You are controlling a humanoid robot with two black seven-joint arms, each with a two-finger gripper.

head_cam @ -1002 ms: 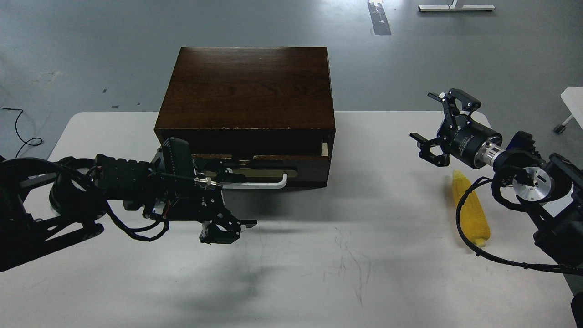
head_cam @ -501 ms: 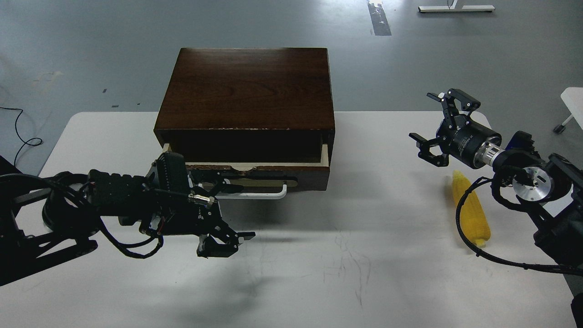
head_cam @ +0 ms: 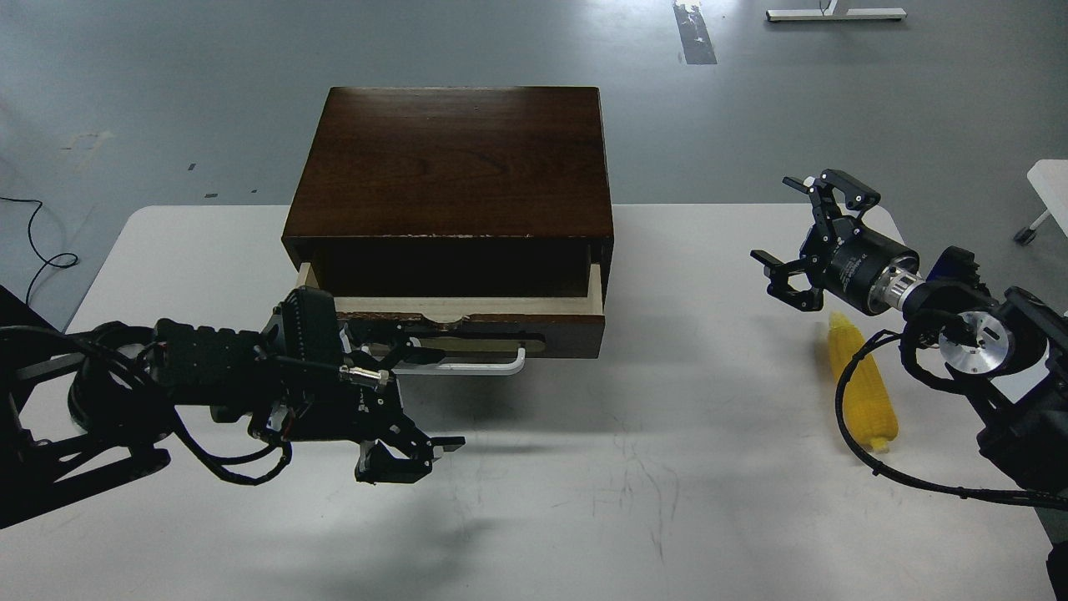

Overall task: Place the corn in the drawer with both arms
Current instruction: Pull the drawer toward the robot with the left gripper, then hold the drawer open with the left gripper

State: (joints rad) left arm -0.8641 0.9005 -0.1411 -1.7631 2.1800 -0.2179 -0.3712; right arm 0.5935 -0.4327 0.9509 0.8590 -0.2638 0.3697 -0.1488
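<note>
White rectangular tabletop (head_cam: 667,517) with rounded corners, marked by faint dark scuffs near its centre, standing on a grey floor (head_cam: 167,92). A strip of dark tape (head_cam: 694,32) and a white metal base bar (head_cam: 836,14) lie on the floor beyond; a thin black cable (head_cam: 37,242) loops at far left.

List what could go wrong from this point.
1. The drawer is only partly open; the gap behind its front looks narrow, so the long corn could catch on the box edge.
2. A black cable crosses the corn, and may snag or drag it during a grasp.
3. The left gripper is at the white handle; its jaws are wide open, not closed on it, so it might slip.
</note>
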